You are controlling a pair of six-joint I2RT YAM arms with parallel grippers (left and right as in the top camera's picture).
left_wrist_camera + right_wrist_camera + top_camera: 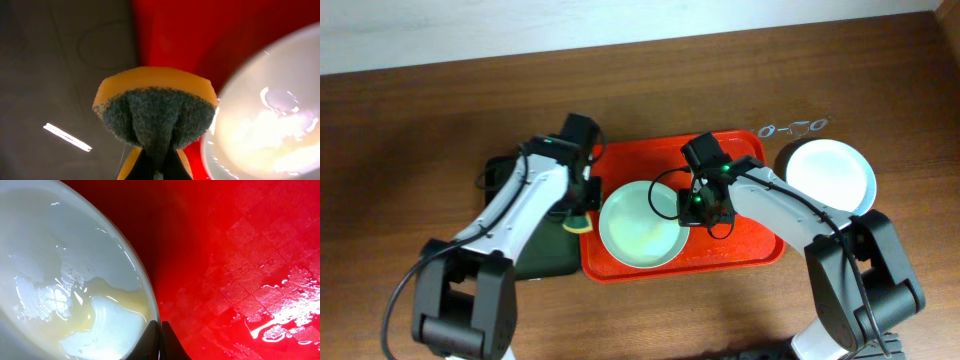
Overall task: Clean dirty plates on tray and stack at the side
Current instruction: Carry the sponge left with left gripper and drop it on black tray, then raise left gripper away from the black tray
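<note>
A pale mint plate lies on the left half of the red tray. In the right wrist view the plate carries a wet yellowish smear. My right gripper is shut on the plate's right rim, its fingers pinched together there. My left gripper is shut on a yellow sponge with a dark green scouring face, held at the tray's left rim, just left of the plate. A plate that looks white sits off the tray at the right.
A dark green tray lies left of the red tray, under my left arm; it also shows in the left wrist view. A small metal object lies behind the white plate. A dark round thing peeks from under that plate.
</note>
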